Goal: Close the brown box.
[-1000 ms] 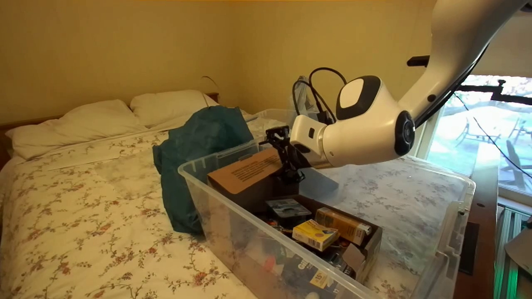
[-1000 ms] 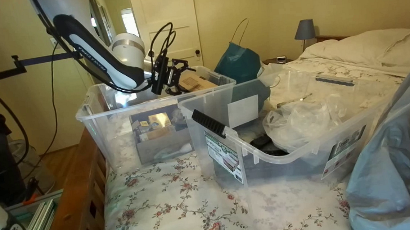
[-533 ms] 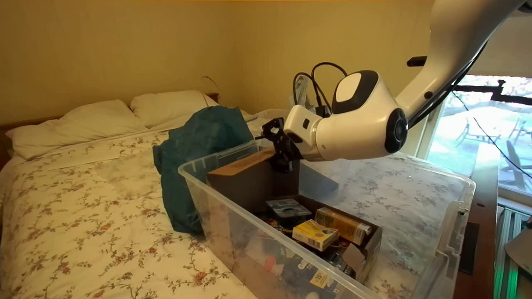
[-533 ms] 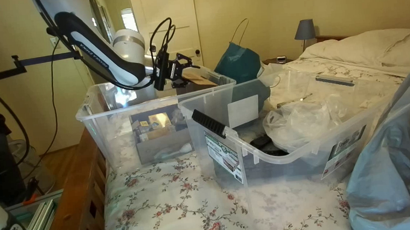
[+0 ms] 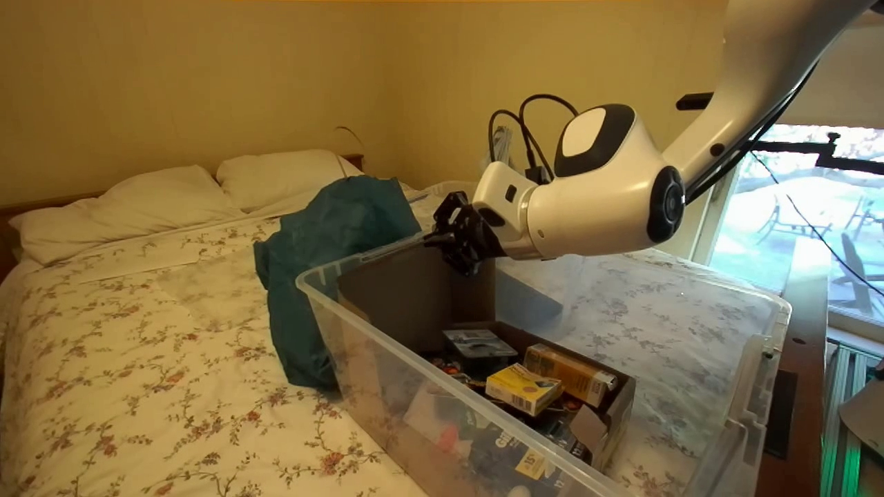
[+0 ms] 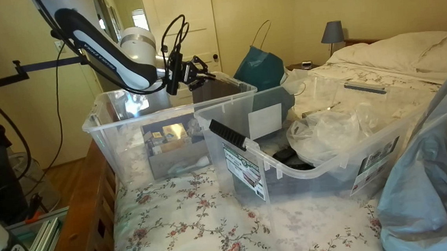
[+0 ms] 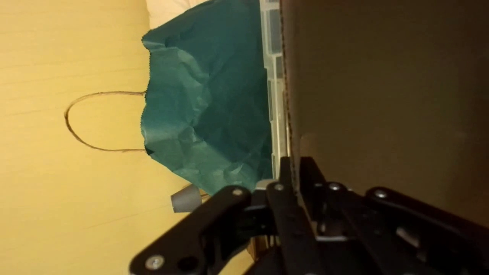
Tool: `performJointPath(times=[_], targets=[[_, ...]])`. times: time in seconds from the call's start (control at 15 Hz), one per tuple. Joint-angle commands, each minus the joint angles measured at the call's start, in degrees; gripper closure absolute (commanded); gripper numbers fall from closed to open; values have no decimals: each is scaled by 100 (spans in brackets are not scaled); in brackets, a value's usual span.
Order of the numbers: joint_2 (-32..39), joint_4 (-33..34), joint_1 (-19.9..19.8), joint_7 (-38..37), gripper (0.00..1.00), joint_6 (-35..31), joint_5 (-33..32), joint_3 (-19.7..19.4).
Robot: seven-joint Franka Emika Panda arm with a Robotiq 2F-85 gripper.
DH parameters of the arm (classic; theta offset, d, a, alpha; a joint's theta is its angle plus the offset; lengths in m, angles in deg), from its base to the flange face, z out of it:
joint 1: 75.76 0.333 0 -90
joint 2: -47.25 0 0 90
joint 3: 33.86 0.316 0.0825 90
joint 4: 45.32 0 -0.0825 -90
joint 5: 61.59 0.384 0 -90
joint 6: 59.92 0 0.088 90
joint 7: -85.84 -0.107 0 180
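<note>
- Brown rectangular cardboard box (image 5: pixel 621 417): sitting in the big clear plastic tub (image 5: pixel 414 362), top open (small bright yellow carton (image 5: pixel 523 391) showing inside)
- Tall brown flap (image 5: pixel 394 297) at its far end: standing roughly upright
- Black two-finger gripper (image 7: pixel 296 164): it's got that flap's top edge pinched

A teal bag (image 5: pixel 331 266) sits beside a clear tub (image 6: pixel 117 152).
</note>
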Motion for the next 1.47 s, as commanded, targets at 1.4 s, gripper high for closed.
performJointPath(times=[1.4], targets=[[-5443, -2781, 390, 2559, 99, -1434, 3494, -67]])
